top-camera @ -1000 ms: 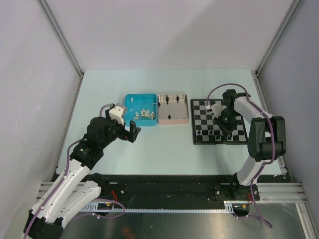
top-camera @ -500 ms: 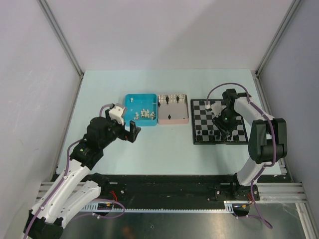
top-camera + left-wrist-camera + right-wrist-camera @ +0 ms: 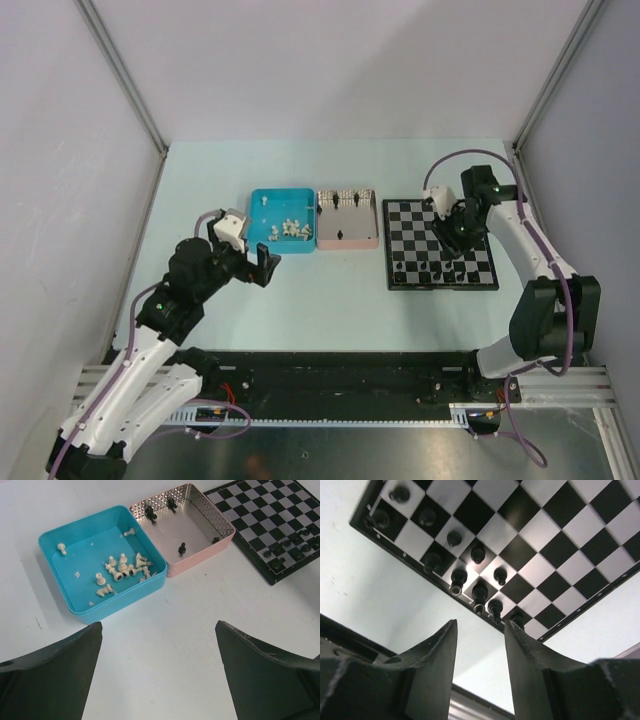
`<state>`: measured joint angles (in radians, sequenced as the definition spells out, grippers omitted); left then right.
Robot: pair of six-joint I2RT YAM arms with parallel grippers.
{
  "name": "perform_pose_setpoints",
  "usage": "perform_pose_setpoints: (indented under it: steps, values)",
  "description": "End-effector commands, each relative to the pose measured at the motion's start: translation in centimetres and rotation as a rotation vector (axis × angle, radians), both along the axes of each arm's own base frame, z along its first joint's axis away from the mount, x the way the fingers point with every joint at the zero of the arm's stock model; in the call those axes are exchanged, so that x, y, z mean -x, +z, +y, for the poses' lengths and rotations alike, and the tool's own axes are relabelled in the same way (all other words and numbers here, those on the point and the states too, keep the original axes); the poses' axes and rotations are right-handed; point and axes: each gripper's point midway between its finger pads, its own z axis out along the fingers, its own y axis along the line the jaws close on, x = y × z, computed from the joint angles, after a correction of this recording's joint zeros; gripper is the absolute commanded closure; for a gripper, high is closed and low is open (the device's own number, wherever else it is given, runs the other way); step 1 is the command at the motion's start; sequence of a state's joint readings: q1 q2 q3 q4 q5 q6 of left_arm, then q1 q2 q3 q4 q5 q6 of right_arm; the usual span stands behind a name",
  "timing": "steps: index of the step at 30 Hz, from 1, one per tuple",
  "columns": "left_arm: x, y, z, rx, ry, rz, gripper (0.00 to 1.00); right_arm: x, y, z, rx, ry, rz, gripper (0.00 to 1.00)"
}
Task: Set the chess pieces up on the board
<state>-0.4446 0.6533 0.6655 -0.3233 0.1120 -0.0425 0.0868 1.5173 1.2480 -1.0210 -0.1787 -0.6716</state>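
Board (image 3: 410, 225): chequered, laid flat on the tabletop (image 3: 200, 180) at the right, just beside the pink tray (image 3: 348, 245); also seen at the upper right of the left wrist view (image 3: 270, 510) and across the right wrist view (image 3: 535, 540). Black pieces (image 3: 430, 270): a cluster is stood upright on the two board rows nearest the arms (image 3: 470, 580), the remaining squares being bare; the same group is visible at the board's near corner (image 3: 295, 545). Loose black pieces (image 3: 182, 547): a few are scattered inside the pink tray (image 3: 200, 560), one near its middle and others along its far wall. White pieces (image 3: 292, 230): most are heaped together in the blue tray (image 3: 256, 225), some upright and some toppled (image 3: 122, 570), with two strays set apart toward the far side of that tray (image 3: 120, 607). The two trays are placed touching, side by side. Left claw (image 3: 265, 265): spread wide with nothing between the fingers (image 3: 159, 626), held over bare tabletop near the blue tray's near side. Right claw (image 3: 455, 238): held above the board, fingers parted by a narrow gap, nothing gripped (image 3: 480, 625).
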Motion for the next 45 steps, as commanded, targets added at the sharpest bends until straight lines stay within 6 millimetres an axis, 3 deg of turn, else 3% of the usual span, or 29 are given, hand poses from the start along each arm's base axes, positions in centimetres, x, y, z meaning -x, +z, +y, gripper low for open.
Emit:
perform_pose_setpoints:
  steps: [1,9,14,18,28,32,35,36,39,41,45]
  values:
    - [-0.5,1.2,0.0,0.007,0.004,-0.042,0.0,-3.0,5.4,2.4,-0.159,-0.005,-0.223,0.52]
    - [-0.6,1.4,-1.9,0.148,-0.003,0.087,0.0,-3.0,12.4,9.2,-0.558,0.122,-0.384,0.45]
    - [-0.6,1.5,-3.1,0.224,-0.01,0.162,0.01,-1.8,15.0,12.7,-0.801,0.213,-0.339,0.44]
    - [-1.0,1.4,-3.8,0.242,-0.01,0.204,0.02,-0.9,14.3,13.8,-0.889,0.239,-0.26,0.44]
    - [-2.1,-0.8,-6.1,0.143,0.015,0.254,0.04,0.8,11.7,14.4,-0.911,0.305,-0.235,0.42]
    - [-2.5,-1.4,-5.9,0.093,0.016,0.239,0.04,2.5,10.8,17.0,-0.891,0.489,-0.239,0.41]
    - [-2.6,-1.4,-5.2,0.042,0.009,0.196,0.03,3.2,9.6,18.9,-0.818,0.616,-0.272,0.34]
    - [-2.5,-1.2,-4.8,0.034,0.014,0.175,0.03,4.4,9.2,20.4,-0.798,0.69,-0.262,0.31]
    - [-2.5,-1.3,-3.8,-0.003,0.017,0.143,0.01,5.2,7.9,22.0,-0.704,0.853,-0.318,0.09]
    - [-2.4,-0.9,-2.8,-0.028,0.027,0.103,0.0,4.7,7.6,22.7,-0.685,0.876,-0.345,0.0]
    - [-2.2,-1.0,-0.6,-0.113,0.066,0.038,0.0,2.8,7.7,24.2,-0.663,0.913,-0.437,0.0]
